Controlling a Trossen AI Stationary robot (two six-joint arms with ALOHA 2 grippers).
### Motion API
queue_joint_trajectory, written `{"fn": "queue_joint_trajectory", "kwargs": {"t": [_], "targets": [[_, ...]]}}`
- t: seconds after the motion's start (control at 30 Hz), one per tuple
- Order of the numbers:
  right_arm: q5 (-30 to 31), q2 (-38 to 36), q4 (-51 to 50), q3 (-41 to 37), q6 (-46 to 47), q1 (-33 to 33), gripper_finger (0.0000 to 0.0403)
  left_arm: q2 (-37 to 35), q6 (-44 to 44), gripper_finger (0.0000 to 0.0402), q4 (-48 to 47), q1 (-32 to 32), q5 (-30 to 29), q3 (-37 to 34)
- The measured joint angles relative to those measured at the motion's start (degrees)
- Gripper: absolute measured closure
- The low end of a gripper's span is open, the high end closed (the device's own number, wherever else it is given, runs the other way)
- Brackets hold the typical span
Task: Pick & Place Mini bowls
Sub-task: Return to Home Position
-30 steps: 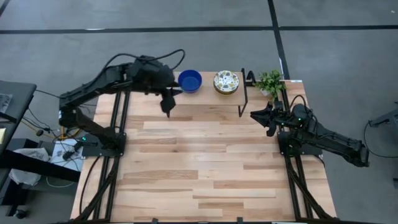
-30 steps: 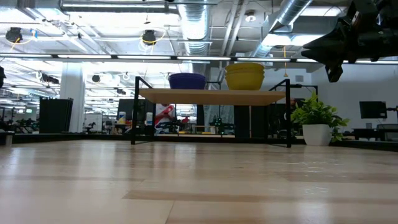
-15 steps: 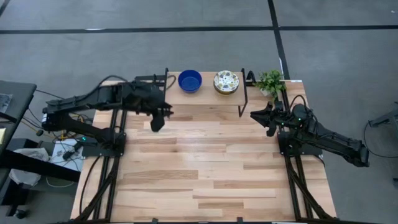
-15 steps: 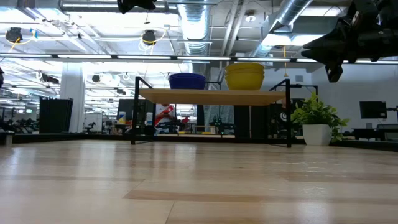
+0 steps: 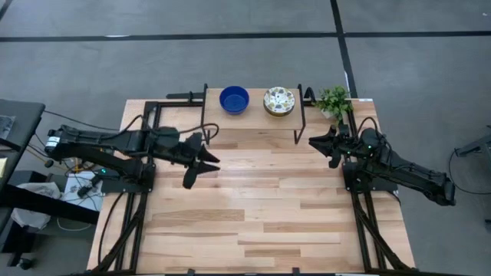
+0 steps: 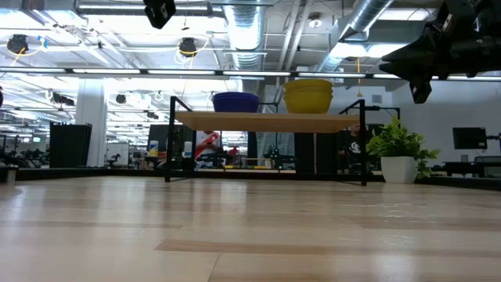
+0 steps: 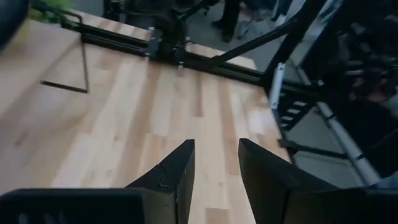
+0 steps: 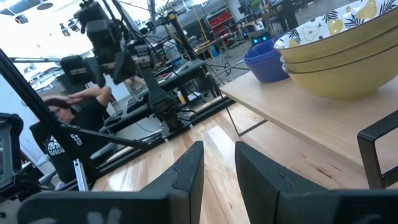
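Two stacks of mini bowls stand on a small wooden shelf (image 5: 253,123) at the table's far edge. The blue stack (image 5: 234,100) is on the left. The stack with patterned insides (image 5: 279,101) is on the right and shows yellow outsides in the low view (image 6: 308,96). My left gripper (image 5: 201,170) hangs open over bare table, left of and nearer than the shelf, and holds nothing (image 7: 216,144). My right gripper (image 5: 321,146) waits open off the shelf's right end, pointing left across the table.
A potted plant (image 5: 334,100) stands at the far right corner beside the shelf. The shelf rests on thin black metal legs (image 6: 168,141). Bare wood table (image 5: 261,207) stretches between the arms and toward the near edge. A person (image 8: 62,124) sits beyond the table.
My left arm has drawn back from beside the blue bowls on the shelf, toward the table's left and near side, and folded lower. Its gripper has turned a little and points across the table. The bowls and my right arm have stayed still.
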Motion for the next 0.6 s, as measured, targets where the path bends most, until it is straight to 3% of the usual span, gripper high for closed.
{"fn": "queue_joint_trajectory", "kwargs": {"t": [0.27, 0.4, 0.6], "targets": [[0.00, 0.00, 0.00, -0.02, 0.00, 0.00, 0.0321, -0.52, -3.65, 0.0279, 15.77, -6.84, -1.85, -8.94], [0.00, -0.01, 0.01, -0.02, 0.00, 0.00, 0.0321, -1.29, -3.55, 0.0279, 18.33, -10.64, -5.94, -12.47], [0.00, 0.00, 0.01, -0.02, 0.00, 0.00, 0.0321, -6.59, -2.51, 0.0279, 19.35, -10.92, -5.78, -16.29]]}}
